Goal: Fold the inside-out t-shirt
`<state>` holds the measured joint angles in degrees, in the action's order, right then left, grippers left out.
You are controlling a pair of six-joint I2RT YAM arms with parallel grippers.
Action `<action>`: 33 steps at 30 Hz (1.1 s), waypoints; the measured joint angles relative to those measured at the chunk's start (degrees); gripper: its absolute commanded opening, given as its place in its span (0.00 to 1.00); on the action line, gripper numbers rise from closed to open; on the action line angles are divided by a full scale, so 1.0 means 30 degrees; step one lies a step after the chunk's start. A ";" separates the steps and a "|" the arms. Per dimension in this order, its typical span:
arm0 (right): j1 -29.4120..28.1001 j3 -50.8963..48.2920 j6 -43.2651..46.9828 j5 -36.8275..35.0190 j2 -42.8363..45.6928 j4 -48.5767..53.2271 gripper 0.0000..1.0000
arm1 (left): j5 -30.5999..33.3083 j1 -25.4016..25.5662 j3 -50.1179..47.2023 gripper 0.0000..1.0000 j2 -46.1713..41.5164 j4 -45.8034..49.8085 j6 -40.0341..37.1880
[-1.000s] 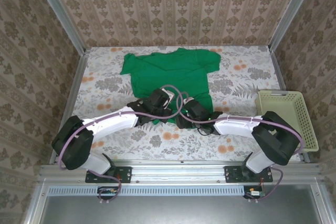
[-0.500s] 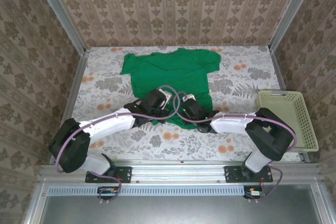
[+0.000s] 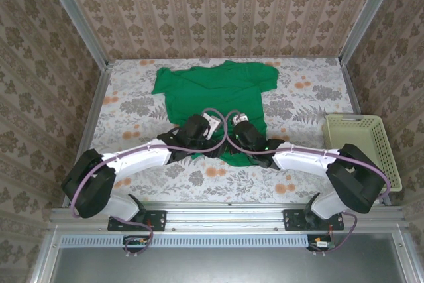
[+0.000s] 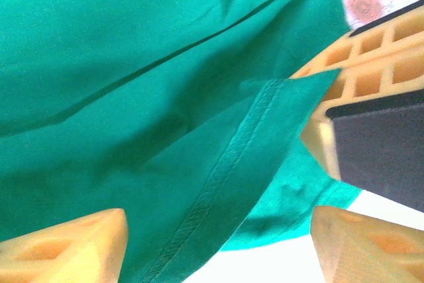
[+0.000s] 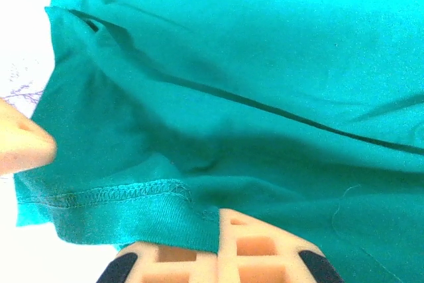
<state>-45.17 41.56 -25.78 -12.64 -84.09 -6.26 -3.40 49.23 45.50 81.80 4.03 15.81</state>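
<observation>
The green t-shirt lies spread flat at the back middle of the table, its stitched hem nearest me. Both grippers meet at the middle of that hem. My left gripper is open: in the left wrist view its fingers stand wide apart, with a lifted fold of the hem hanging loose between them. My right gripper is shut on the hem of the t-shirt, its fingers pressed together on the cloth edge. The right gripper's fingers also appear in the left wrist view, holding the hem's corner.
A pale yellow-green plastic basket stands at the right edge of the floral tabletop. Patterned walls close in the back and both sides. Both arms stretch inward from the near edge and nearly touch at the hem.
My left gripper has opened and let go of the hem. My right gripper has shut on the hem. My right wrist has shifted slightly farther onto the shirt.
</observation>
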 measured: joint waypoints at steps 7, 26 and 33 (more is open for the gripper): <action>0.0000 -0.0240 -0.0321 0.0211 0.0597 0.0022 0.03 | 0.0743 0.0058 0.0386 0.47 0.1603 -0.0313 -0.0058; -0.0430 -0.4634 -0.0437 0.0903 0.4102 -0.2827 0.48 | 0.0539 -0.0969 0.1508 0.00 0.1224 -0.0284 0.0918; -0.2900 -0.5901 0.1086 0.1297 0.1501 -0.7380 0.49 | -0.0306 -0.0940 0.1785 0.00 -0.0117 0.0066 0.1173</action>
<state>-53.87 23.86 -22.52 -8.75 -79.59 -28.40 -4.32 46.41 50.85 81.45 4.23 19.33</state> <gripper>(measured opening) 0.493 0.055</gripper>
